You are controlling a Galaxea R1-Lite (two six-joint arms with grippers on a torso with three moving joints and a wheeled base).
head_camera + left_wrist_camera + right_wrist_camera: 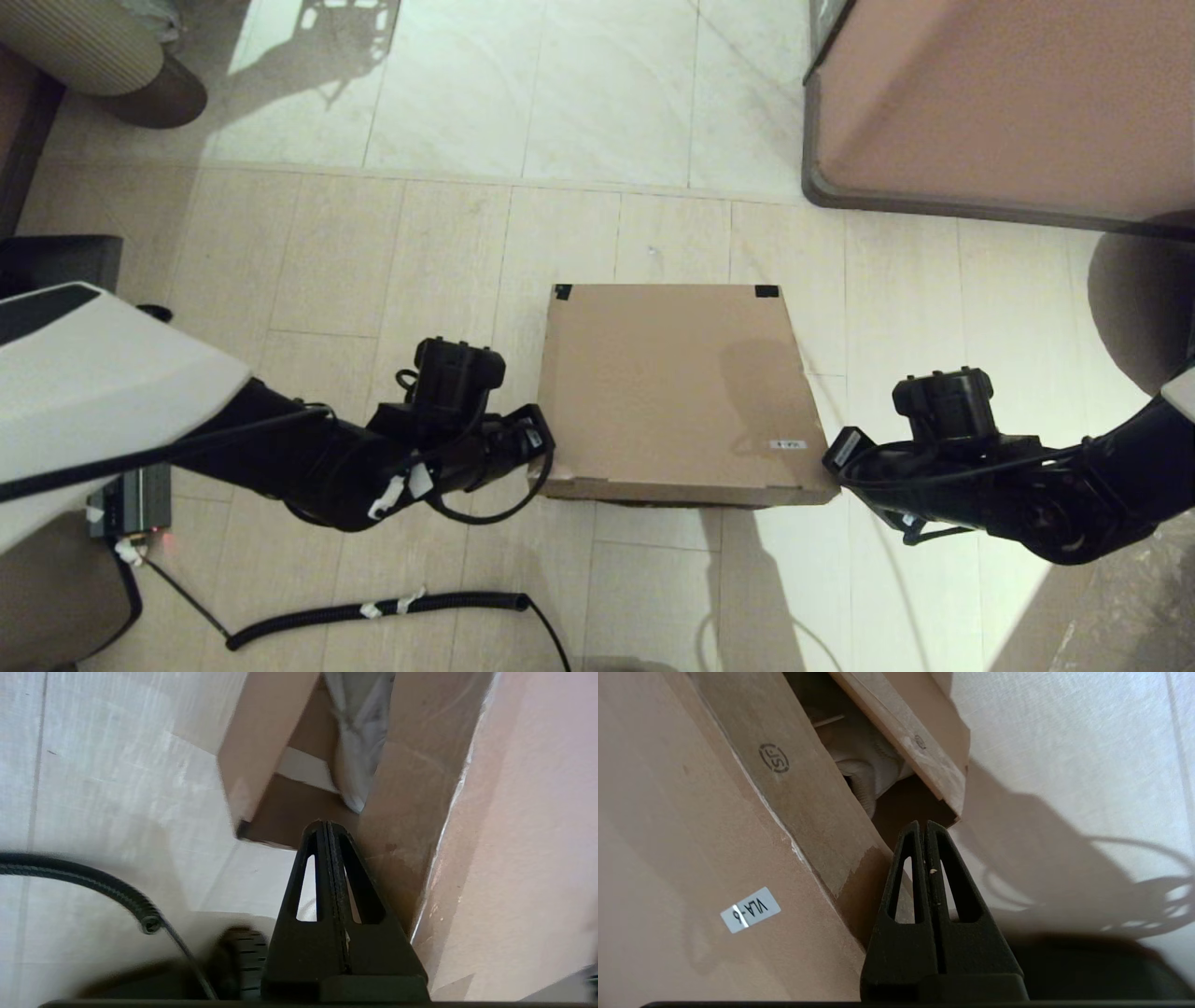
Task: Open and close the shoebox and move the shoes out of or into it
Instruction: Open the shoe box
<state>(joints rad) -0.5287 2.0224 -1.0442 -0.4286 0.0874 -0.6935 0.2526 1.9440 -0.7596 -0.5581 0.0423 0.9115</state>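
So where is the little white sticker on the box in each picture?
Head view: the white sticker sits on the shoebox lid, near the front corner by the right pincer.
Left wrist view: not in it.
Right wrist view: the sticker lies on the lid, beside the shut pincer.
Shared landmark: the brown lid, seen in all three.

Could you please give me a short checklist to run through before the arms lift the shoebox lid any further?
1. Left gripper at the shoebox near left corner, shut: ok.
2. Right gripper at the near right corner, shut: ok.
3. Lid raised off the box at both near corners: ok.
4. Shoes inside: white shoe material shows through both gaps: ok.
5. Far edge taped at both corners: ok.
6. Grippers actually bearing on the lid's underside: cannot tell.
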